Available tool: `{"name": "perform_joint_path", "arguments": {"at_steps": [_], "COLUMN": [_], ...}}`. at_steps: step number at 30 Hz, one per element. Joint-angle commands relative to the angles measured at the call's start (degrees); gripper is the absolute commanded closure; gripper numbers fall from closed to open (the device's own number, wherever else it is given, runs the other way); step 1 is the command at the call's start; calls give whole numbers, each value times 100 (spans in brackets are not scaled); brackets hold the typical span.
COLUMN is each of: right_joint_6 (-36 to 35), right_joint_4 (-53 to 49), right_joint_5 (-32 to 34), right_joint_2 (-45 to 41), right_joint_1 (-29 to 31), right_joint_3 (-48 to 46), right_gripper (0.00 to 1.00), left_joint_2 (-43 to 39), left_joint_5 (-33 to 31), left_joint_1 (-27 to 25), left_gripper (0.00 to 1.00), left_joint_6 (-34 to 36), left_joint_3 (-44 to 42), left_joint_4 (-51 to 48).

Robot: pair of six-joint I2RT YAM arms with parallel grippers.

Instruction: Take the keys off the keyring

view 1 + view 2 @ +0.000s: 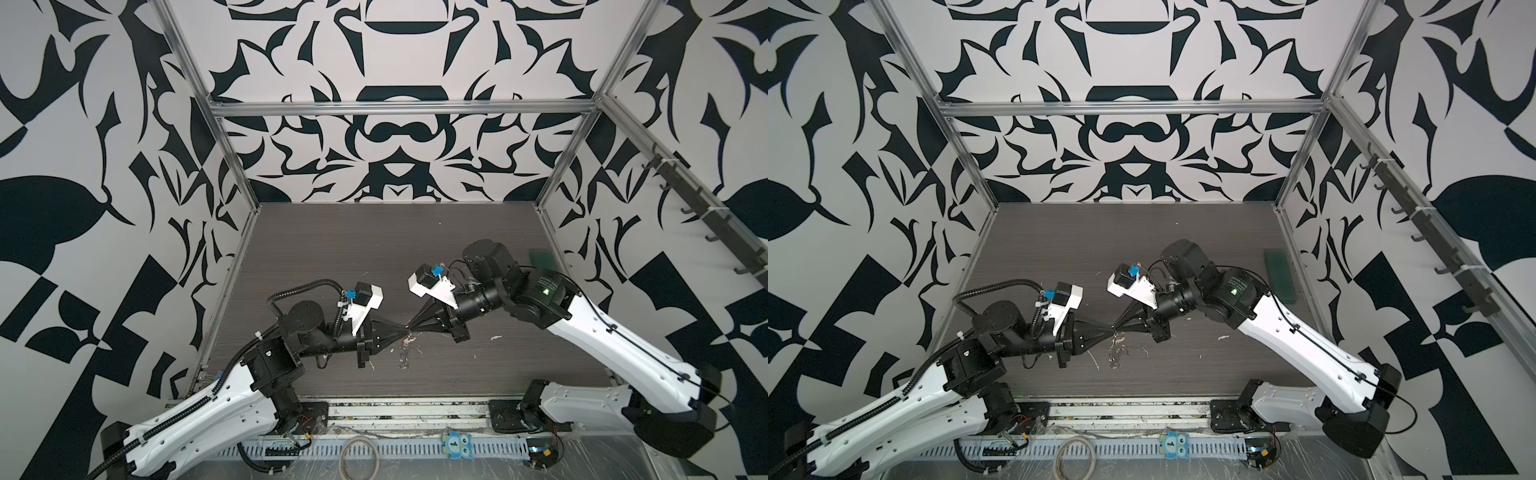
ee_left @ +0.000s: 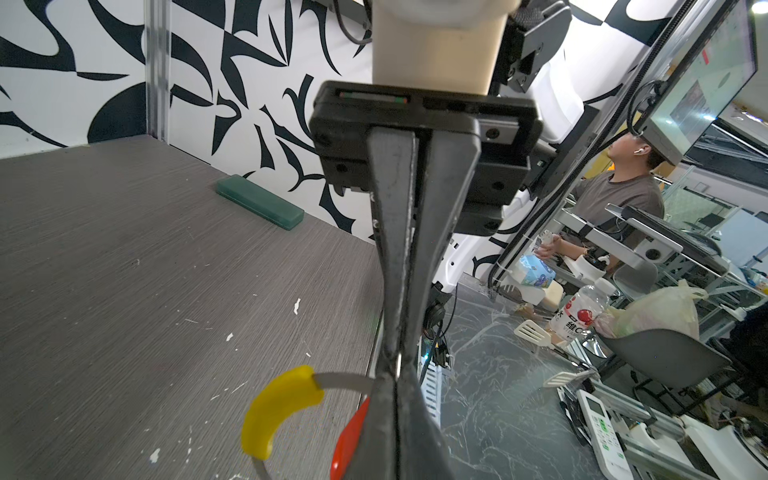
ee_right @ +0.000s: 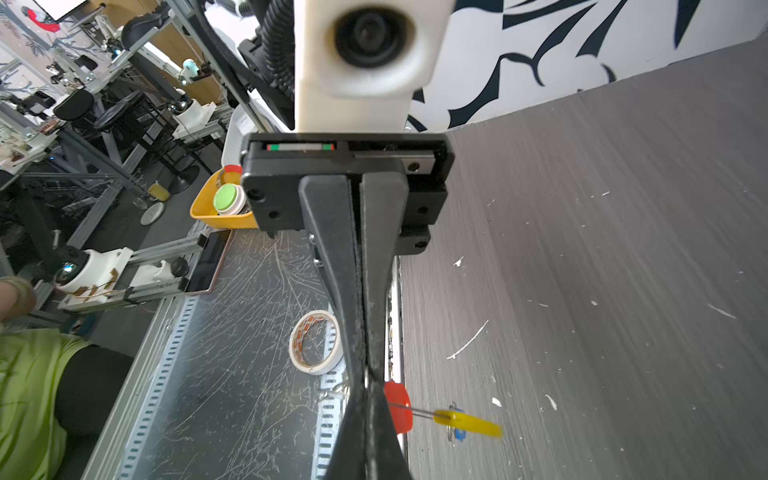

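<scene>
— Dark wood-grain table (image 1: 374, 249), patterned walls (image 1: 395, 145) around. The pose?
— In both top views the left arm (image 1: 195, 415) comes in from the lower left and the right arm (image 1: 615, 349) from the lower right, each bent at the elbow toward the middle. The left gripper (image 1: 401, 328) and right gripper (image 1: 412, 325) meet tip to tip at lower centre.
— Jaws?
— Both are pressed together. In the left wrist view the keyring (image 2: 345, 379) runs its grey band into the left tips. Its yellow sleeve (image 2: 282, 409) curves off, and the red key (image 2: 349, 436) sits beside the finger. Whether the right one pinches anything, I cannot tell.
— Blue key (image 3: 459, 435)?
— Lower right of the right wrist view, just under the sleeve.
</scene>
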Motion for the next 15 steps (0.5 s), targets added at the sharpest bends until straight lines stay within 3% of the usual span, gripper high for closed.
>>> {"name": "perform_joint_path", "arguments": {"at_steps": [1,3,7,10,15], "right_joint_6": [434,696,1275,1564,1630], "right_joint_4": [987,1373,2410,3038,3201], "right_joint_5": [208,517,1480,1932,2033], "right_joint_2": [-478,-737,-1373,-1696,-1759], "right_joint_1": [-17,-15,-16,-15,-18], "right_joint_3": [-188,-436,-1232,-1862,-2369], "right_gripper": [79,65,52,50,48], "left_joint_2": [-3,11,3,-65,-222], "left_joint_5": [-290,-579,-899,-1064,-1169], "left_joint_1": [-2,-7,-7,-2,-6], "left_gripper": [100,100,100,100,100], "left_joint_6": [12,-1,-2,-10,-10], "left_joint_3": [193,180,49,-86,-266], "left_joint_4": [215,252,532,813,1194]}}
